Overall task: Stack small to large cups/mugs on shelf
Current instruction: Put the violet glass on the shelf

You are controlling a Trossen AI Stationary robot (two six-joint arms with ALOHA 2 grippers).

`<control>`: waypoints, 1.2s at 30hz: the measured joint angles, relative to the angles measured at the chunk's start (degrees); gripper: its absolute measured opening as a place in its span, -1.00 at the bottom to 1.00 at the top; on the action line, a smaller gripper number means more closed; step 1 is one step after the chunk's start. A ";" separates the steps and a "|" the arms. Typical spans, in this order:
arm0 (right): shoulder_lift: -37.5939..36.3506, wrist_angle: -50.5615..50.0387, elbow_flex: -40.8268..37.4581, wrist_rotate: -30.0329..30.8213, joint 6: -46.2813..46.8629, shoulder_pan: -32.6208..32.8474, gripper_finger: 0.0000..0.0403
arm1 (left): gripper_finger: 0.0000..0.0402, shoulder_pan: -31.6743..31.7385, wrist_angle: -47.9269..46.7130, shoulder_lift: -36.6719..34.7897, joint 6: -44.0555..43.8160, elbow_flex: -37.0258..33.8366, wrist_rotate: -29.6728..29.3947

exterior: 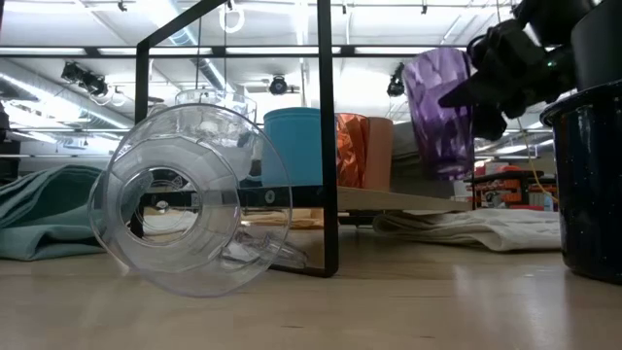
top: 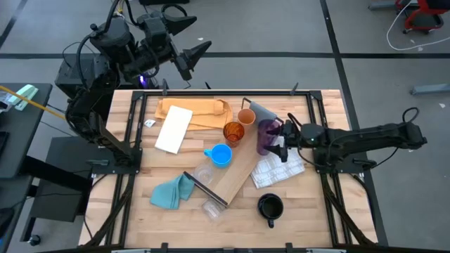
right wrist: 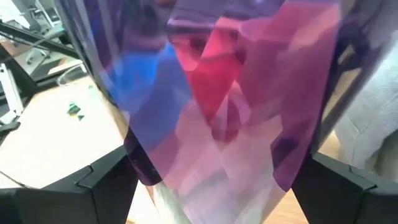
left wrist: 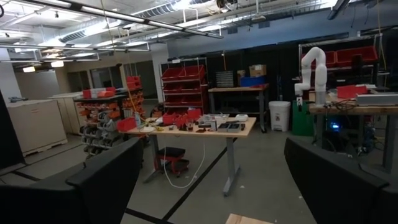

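Right gripper (top: 280, 140) is clamped around the purple tumbler (top: 266, 135), 1 finger on each side of its whole body. In the right wrist view the tumbler (right wrist: 230, 93) fills the space between both dark fingers (right wrist: 93, 190), so it reads as grasped, with the jaws wide only because the tumbler is wide. In the low view the tumbler (exterior: 442, 107) looks lifted a little above the board, upright and slightly tilted; whether it touches the board I cannot tell.

The shelf (top: 235, 172) lies diagonally across the table centre, its black end frame (top: 204, 188) at the near-left end. On or along it, from far-right toward near-left: tan cup (top: 246, 117), amber translucent cup (top: 233, 132), light blue mug (top: 221, 155). The tumbler is just right of the amber cup, at the board's right edge, probably being carried to a slot in that row by size.

Not yet placed: the dark mug (top: 270, 206) stands near-right on bare table, well apart from the board. 1 clear cup (top: 212, 208) lies on its side by the near end frame, and another clear cup (top: 204, 173) sits just left of the board.

Left gripper (top: 199, 50) is parked high beyond the far-left table edge, with its fingers (left wrist: 99, 186) spread and nothing between them, out of the way and waiting.

Clutter: teal cloth (top: 171, 192) near-left, white checked cloth (top: 275, 171) under the right arm, tan paper sheet (top: 197, 112) on the far side.
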 joint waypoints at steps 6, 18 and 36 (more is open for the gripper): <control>4.51 2.96 0.00 -0.90 -0.50 -1.88 0.78 | 0.98 -0.74 0.02 -0.02 0.14 0.00 0.02; 5.62 5.39 0.00 0.07 -0.53 -2.55 0.78 | 0.98 -3.32 0.48 -0.02 1.49 0.00 0.06; 7.88 5.43 0.02 15.74 -7.05 5.10 0.78 | 0.98 -3.39 0.48 -0.02 2.40 0.00 0.04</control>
